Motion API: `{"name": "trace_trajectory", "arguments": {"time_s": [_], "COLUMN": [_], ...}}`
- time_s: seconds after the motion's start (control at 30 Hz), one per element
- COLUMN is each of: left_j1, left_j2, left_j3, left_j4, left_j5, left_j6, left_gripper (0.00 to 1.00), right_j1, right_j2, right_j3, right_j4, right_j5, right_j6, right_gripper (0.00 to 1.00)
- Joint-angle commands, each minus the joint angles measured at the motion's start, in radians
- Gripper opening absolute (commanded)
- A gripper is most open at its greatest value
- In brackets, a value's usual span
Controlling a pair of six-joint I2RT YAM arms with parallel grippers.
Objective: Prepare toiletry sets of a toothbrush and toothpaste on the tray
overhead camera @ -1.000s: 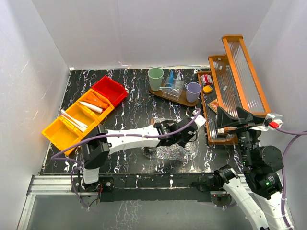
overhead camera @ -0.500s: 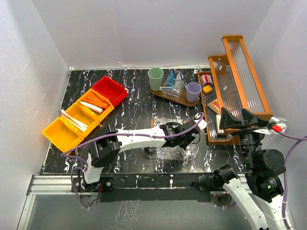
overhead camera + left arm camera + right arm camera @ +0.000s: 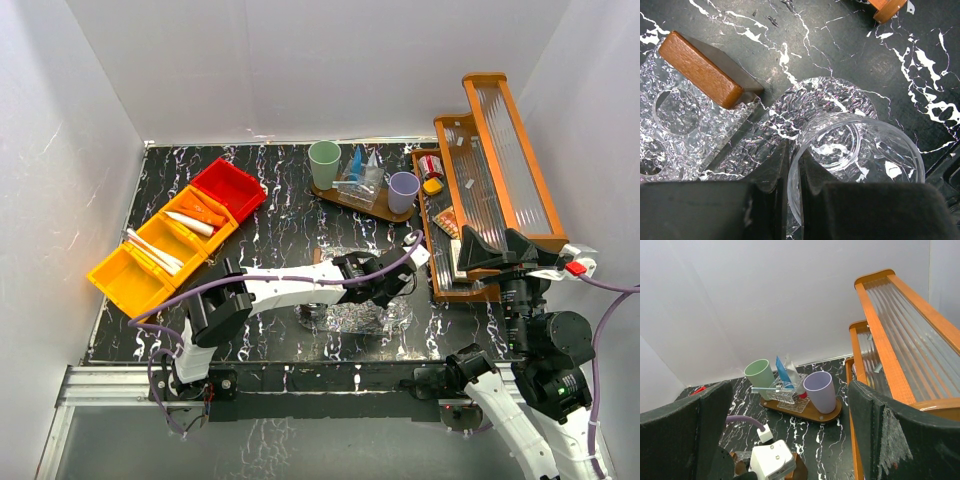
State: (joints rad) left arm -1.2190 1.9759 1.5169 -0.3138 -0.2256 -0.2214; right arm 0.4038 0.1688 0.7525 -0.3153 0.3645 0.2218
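The clear cup (image 3: 860, 150) stands on the right end of a textured glass tray (image 3: 680, 125), beside the wooden end of a separate glass holder. The left jaws are closed on the cup's rim, one finger inside the wall and one outside.

At the far side, a wooden tray (image 3: 345, 197) carries a green cup (image 3: 324, 163) and a lilac cup (image 3: 403, 190). Between them is a clear holder (image 3: 790, 400) with a blue tube (image 3: 782, 371) upright in it and a pale toothbrush (image 3: 765, 389) lying across.

A row of bins runs along the left. The red bin (image 3: 228, 188) is farthest, the orange bin (image 3: 197, 213) holds orange and white tubes, and the yellow bin (image 3: 155, 250) holds pale toothbrushes.

The glass tray lies near the front edge of the worktop (image 3: 280, 225). A wooden rack (image 3: 480, 170) lines the right edge, close to the held cup. Bare worktop lies between the bins and the glass tray, and between the two trays.

The right jaws are spread wide, holding nothing, raised over the near end of the wooden rack.
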Motion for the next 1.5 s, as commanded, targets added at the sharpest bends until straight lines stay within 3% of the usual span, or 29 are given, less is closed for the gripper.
{"name": "trace_trajectory", "arguments": {"time_s": [0.0, 0.27, 0.5, 0.67, 0.93, 1.1, 1.23, 1.4, 1.47], "left_j1": [0.013, 0.031, 0.07, 0.128, 0.283, 0.377, 0.454, 0.58, 0.689], "left_j2": [0.006, 0.006, -0.04, -0.109, -0.36, -0.571, -0.734, -0.865, -0.869], "left_j3": [0.035, 0.012, -0.027, -0.038, -0.124, -0.247, -0.34, -0.387, -0.362], "left_j4": [0.015, 0.031, 0.058, 0.071, 0.117, 0.176, 0.183, 0.106, 0.032], "left_j5": [0.015, 0.076, 0.158, 0.236, 0.382, 0.408, 0.307, 0.002, -0.039], "left_j6": [-0.01, -0.027, -0.027, -0.008, 0.035, 0.061, 0.084, 0.069, 0.03], "left_gripper": [0.05, 0.13, 0.26, 0.29, 0.35, 0.54, 0.71, 0.98, 0.99], "right_j1": [-0.003, -0.002, -0.003, -0.003, -0.002, -0.002, -0.002, -0.002, -0.002], "right_j2": [-0.005, 0.002, 0.008, 0.019, 0.032, 0.033, 0.047, 0.054, 0.054], "right_j3": [0.024, 0.019, 0.011, 0.008, 0.0, -0.017, -0.023, -0.028, -0.032], "right_j4": [0.023, 0.03, 0.043, 0.057, 0.076, 0.093, 0.104, 0.11, 0.11], "right_j5": [0.007, 0.005, -0.001, -0.005, -0.012, -0.019, -0.028, -0.034, -0.035], "right_j6": [-0.013, -0.013, -0.012, -0.011, -0.006, 0.005, 0.007, 0.01, 0.013], "right_gripper": [0.98, 0.98, 0.98, 0.98, 0.98, 0.98, 0.98, 0.98, 0.98]}}
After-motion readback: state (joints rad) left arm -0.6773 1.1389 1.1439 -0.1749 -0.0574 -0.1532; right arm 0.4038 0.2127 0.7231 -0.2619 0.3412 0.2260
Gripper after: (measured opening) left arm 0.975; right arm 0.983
